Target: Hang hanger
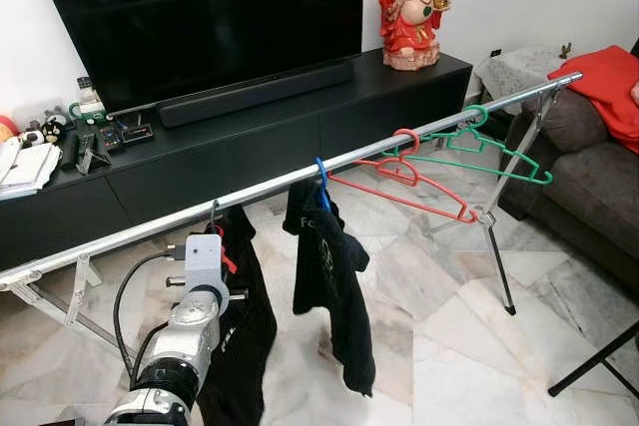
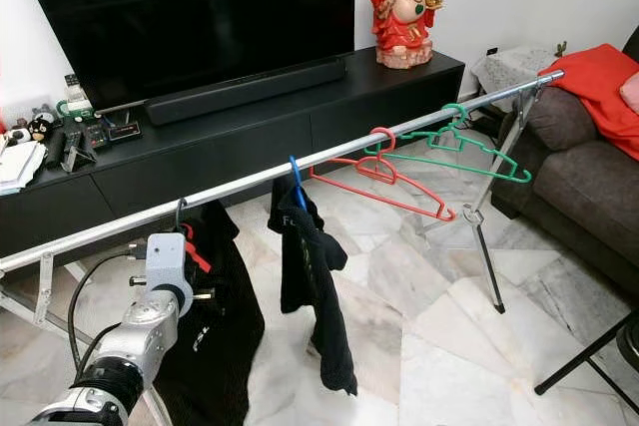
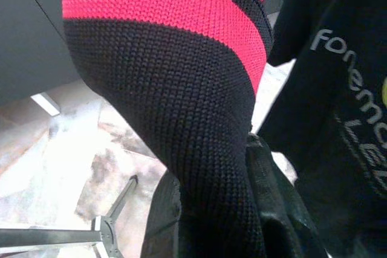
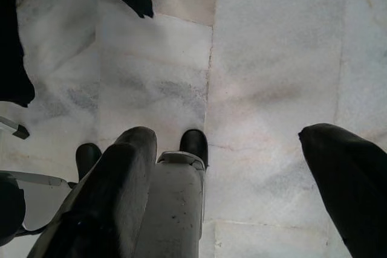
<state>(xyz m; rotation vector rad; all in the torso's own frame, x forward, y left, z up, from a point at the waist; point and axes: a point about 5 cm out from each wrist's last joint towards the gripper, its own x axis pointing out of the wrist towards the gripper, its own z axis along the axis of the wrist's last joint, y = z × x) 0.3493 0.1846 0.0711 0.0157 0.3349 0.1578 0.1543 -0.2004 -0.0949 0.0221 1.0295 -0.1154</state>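
Hanger [image 1: 214, 216] with the black-and-red garment [image 1: 240, 326] sits with its hook over the rail [image 1: 300, 179], just above my left wrist, so I judge the hanging itself done or very nearly so. What seems left is to let go and draw my arm clear. My left gripper [image 1: 212, 236] is up at the garment's shoulder right under the hook; its fingers are buried behind the wrist housing and the cloth, so I cannot tell whether they are clenched or released. My left wrist camera looks straight into the knit, red band over black. Further along the rail hang a blue hanger [image 1: 321, 185] with a dark shirt [image 1: 329, 276], then a red one [image 1: 404, 177] and a green one [image 1: 479, 147], both bare. My right gripper [image 4: 224, 167] hangs idle over the marble floor [image 4: 272, 58], fingers spread wide, holding nothing.
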